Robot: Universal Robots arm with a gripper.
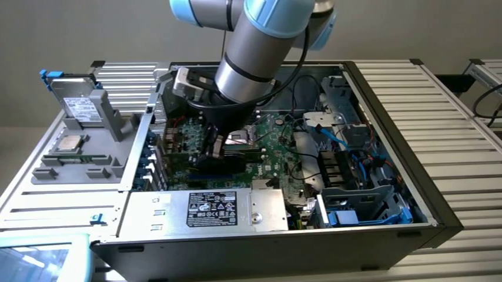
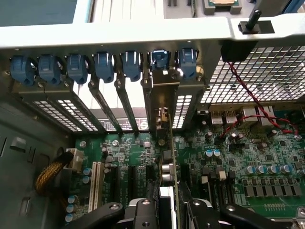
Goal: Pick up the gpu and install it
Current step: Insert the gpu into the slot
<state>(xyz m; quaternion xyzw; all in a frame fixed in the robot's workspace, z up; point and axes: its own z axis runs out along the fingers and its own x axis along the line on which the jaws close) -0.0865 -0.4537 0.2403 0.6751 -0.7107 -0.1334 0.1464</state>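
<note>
Gpu [image 2: 167, 157] stands on edge between our gripper's [image 2: 167, 210] fingers, pinched there; we see its bracket reaching the slot covers [image 2: 102, 102] above the motherboard [image 2: 248, 157].

Exterior view high above the open case [image 1: 439, 226]; wrist view close inside, both sharing the motherboard [image 2: 267, 171].

The gripper [image 2: 164, 210] clasps the gpu [image 2: 172, 157] edge-on between its fingers [image 2: 143, 212], upright over the motherboard [image 2: 248, 152]. The card's metal bracket [image 2: 159, 90] stands among the blue slot clips [image 2: 102, 64] at the case's rear wall.
</note>
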